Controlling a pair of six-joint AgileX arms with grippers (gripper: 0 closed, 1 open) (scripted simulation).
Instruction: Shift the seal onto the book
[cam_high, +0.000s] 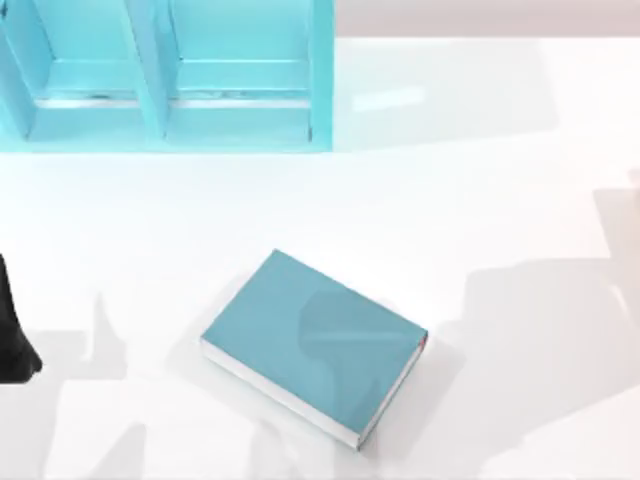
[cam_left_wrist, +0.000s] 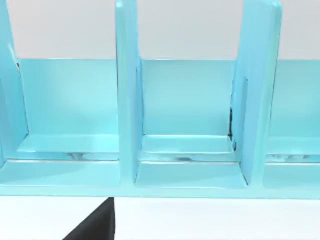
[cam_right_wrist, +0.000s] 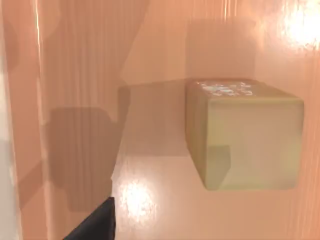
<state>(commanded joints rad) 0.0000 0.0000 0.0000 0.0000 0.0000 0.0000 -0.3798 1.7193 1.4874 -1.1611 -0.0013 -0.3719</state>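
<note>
One book (cam_high: 312, 345) lies flat and askew on your white desk (cam_high: 500, 200), teal cover up, page edges towards the near side, nothing resting on it; the light-blue shelf (cam_high: 160, 80) stands at the far left; your left arm (cam_high: 12, 335) sits at the desk's left edge, well apart from the book; its wrist view faces the shelf's compartments, with a dark sliver of the left hand (cam_left_wrist: 95, 225) low in the picture; a like sliver of the right hand (cam_right_wrist: 95, 225) shows over an orange-brown surface (cam_right_wrist: 75, 75) bearing a tan block (cam_right_wrist: 245, 140) with a whitish patch, untouched; you cannot tell how far either hand is open.
</note>
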